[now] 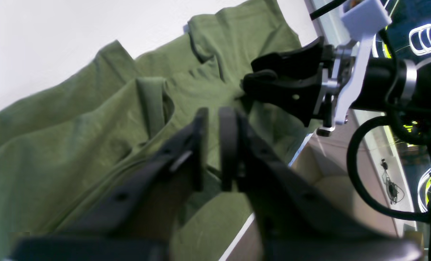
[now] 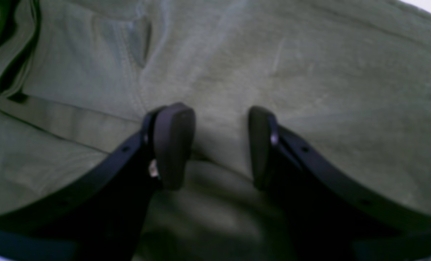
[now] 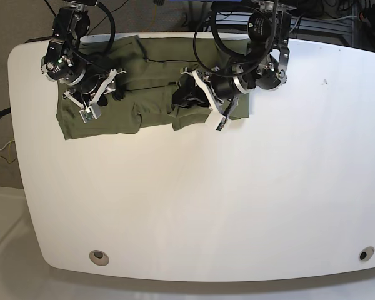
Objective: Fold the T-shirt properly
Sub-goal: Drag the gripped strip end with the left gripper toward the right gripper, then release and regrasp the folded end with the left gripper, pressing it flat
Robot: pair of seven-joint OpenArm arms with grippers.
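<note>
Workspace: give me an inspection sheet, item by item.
Surface: white table, T-shirt at its far edge.
Job's things: olive T-shirt bunched and creased, not yet folded flat.
Clutter: nothing seen.
Grippers: left gripper nearly closed, hold on cloth unclear; right gripper open over the fabric.
Cables: black cables loop above the left arm.
Surroundings: two round holes near the table's front corners; floor beyond.

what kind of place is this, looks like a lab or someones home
Most likely a robotics lab: a bare white table with bundled cables behind it, and two arms working the T-shirt.
</note>
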